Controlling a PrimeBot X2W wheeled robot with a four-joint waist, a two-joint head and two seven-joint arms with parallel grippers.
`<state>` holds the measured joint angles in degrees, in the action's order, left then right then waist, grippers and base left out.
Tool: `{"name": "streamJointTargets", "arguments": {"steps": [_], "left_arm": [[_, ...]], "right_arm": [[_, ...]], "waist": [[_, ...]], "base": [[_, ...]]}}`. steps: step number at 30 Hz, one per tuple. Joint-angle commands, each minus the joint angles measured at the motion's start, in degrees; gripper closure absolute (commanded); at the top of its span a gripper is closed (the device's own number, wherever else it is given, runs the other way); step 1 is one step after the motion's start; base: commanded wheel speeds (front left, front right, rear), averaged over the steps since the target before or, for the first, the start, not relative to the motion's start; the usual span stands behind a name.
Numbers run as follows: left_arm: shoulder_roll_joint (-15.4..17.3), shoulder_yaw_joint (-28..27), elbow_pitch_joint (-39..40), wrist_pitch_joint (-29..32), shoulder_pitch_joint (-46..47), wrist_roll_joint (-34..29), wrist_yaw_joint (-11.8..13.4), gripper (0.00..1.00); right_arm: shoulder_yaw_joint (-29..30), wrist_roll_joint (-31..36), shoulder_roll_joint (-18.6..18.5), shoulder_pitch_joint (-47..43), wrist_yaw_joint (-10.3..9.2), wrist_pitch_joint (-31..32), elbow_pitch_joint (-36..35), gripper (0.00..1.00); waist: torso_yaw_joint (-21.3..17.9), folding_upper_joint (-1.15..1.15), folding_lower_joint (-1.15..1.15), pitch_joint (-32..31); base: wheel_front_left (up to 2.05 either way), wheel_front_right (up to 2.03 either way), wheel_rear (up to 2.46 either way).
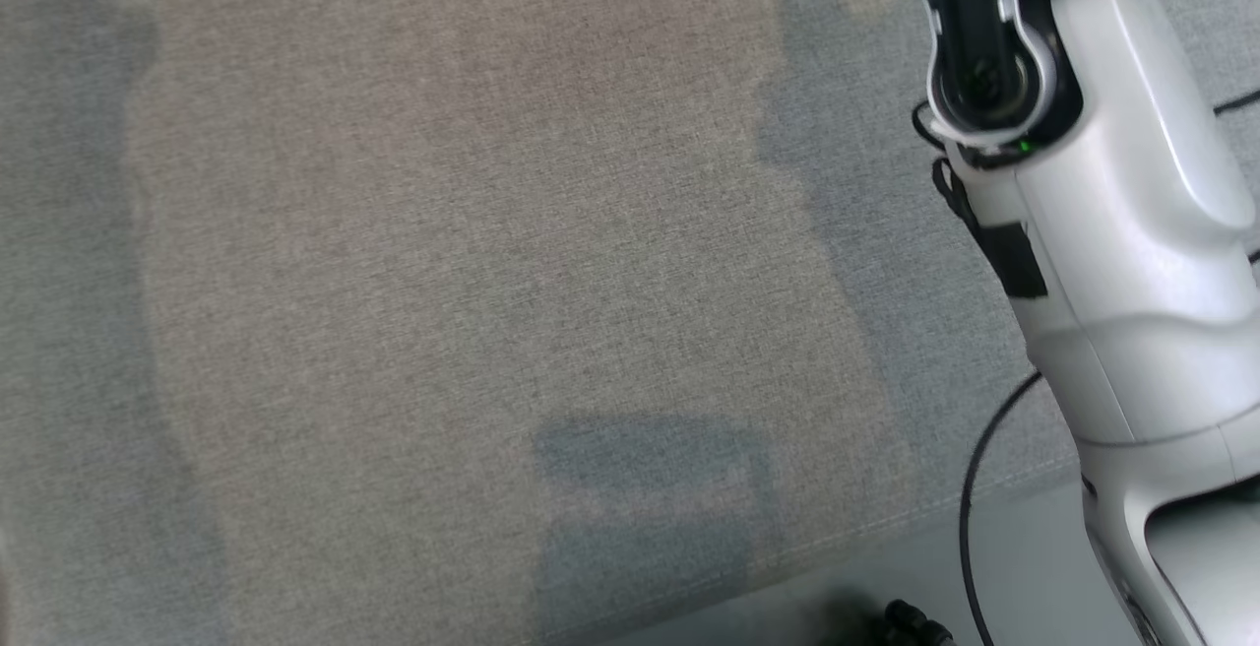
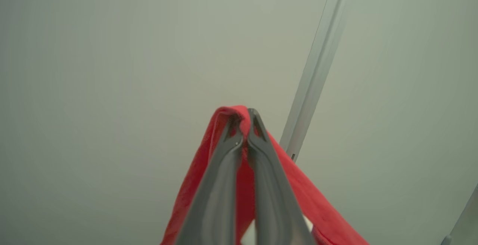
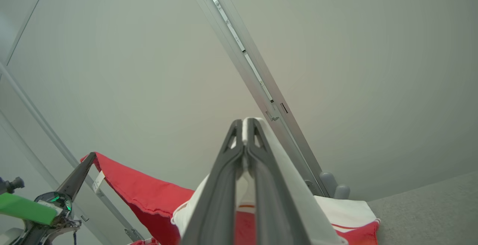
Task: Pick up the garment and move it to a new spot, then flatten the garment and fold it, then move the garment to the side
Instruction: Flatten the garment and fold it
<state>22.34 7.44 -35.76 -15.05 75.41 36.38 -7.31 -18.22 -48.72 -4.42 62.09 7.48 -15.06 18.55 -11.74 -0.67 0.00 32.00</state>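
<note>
The grey upholstered surface [image 1: 443,282] is the largest thing. It is flat woven cloth with a fine grain, and its near edge meets a smooth pale floor [image 1: 1024,567]. The garment [image 3: 142,192] is lifted in the air and stretched between the two grippers, in front of a plain pale wall [image 2: 112,69]. It is soft red cloth, a little fuzzy, with white panels that carry thin red stripes, and its red hem is wavy. A small red and white bit of it also shows over the far part of the surface.

The right arm [image 1: 1132,232] has a smooth, rounded white shell and a black joint. A slim straight metal rail [image 3: 254,73] runs along the wall.

The left gripper [image 2: 244,120] has its long dark grey fingers pressed together on a fold of the red cloth. The right gripper [image 3: 244,125] is clamped in the same way on a white edge of the garment.

A thin black cable [image 1: 975,488] curves down beside the right arm. A small white label [image 3: 98,181] hangs at the red corner.
</note>
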Motion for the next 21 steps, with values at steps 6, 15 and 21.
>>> {"name": "streamJointTargets", "arguments": {"steps": [6, 15, 21], "left_arm": [[-3.5, -4.7, 5.4, -0.1, -16.2, 5.2, -0.2, 1.0], [-8.3, -7.7, 14.1, -0.1, -40.1, 8.7, -0.2, 1.0], [-11.6, -5.9, 16.6, 0.3, -54.4, 10.7, -0.2, 1.0]], "right_arm": [[-0.5, -1.2, -4.0, -10.6, 0.02, -0.2, -4.7, 1.0], [-0.7, -1.3, -7.5, -25.0, 0.02, -0.2, -8.2, 1.0], [0.4, -1.7, -9.1, -39.9, 0.02, -0.2, -10.7, 1.0]], "waist": [[3.7, 0.67, 0.0, -5.6], [6.4, 0.67, 0.0, -12.4], [8.4, 0.67, 0.0, -16.9]], "base": [[0.0, 0.0, 0.0], [0.0, 0.0, 0.0], [0.0, 0.0, 0.0]]}}
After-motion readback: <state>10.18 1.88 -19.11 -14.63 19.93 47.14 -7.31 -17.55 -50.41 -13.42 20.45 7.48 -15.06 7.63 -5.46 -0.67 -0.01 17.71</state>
